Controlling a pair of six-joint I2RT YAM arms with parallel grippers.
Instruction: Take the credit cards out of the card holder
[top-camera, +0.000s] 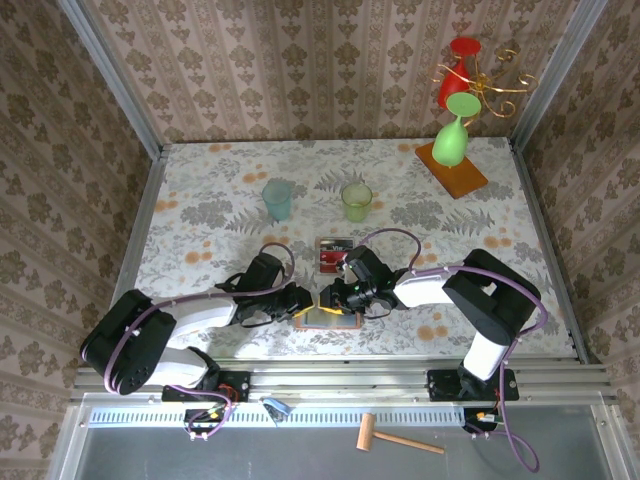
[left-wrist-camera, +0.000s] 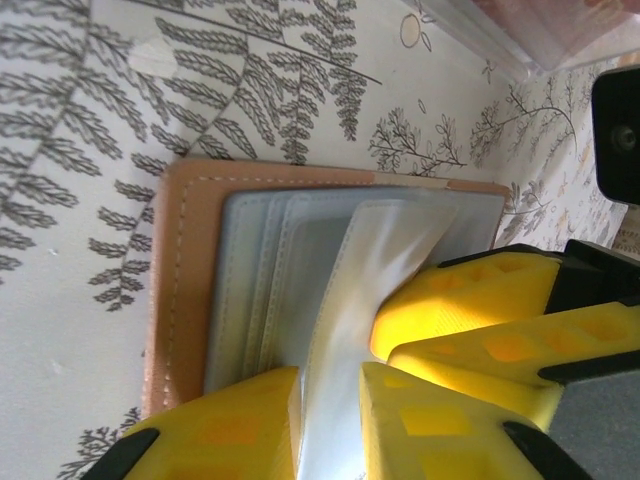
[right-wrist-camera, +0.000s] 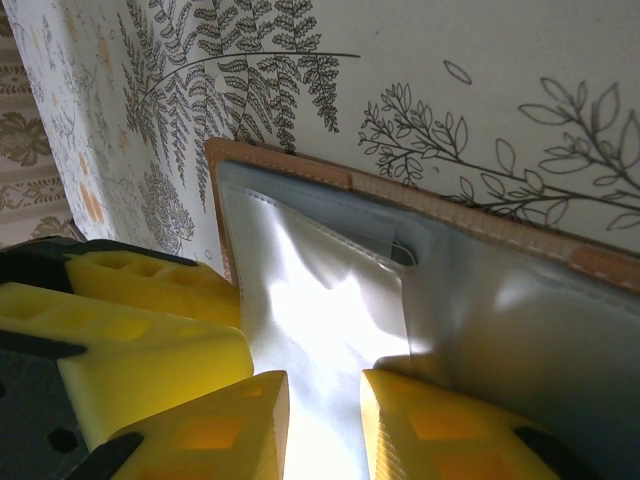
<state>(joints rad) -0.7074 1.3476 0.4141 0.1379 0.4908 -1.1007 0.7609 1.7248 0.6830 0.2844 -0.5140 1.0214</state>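
**Near edge of the table (top-camera: 200, 235), centre.** The card holder (left-wrist-camera: 190, 290) was laid open and flat, tan cover down and grey-blue pockets up. One clear inner sleeve (left-wrist-camera: 350, 290) stood between the grippers' part-open fingers. The left gripper (left-wrist-camera: 330, 425) was part open around it, and the right gripper (right-wrist-camera: 325, 425) likewise, and the sleeve was bowed upward between them. No card could be made out in the sleeve.

For the step in hand, one gripper was judged best used as an anchor. The other would be better set on a card's edge than on bare plastic, and drawn along the pocket's mouth, since a lift would likely carry the light holder off the table.

Just beyond, toward the middle of the table, red and dark credit cards (top-camera: 333, 262) were seen in a clear tray (top-camera: 335, 241).
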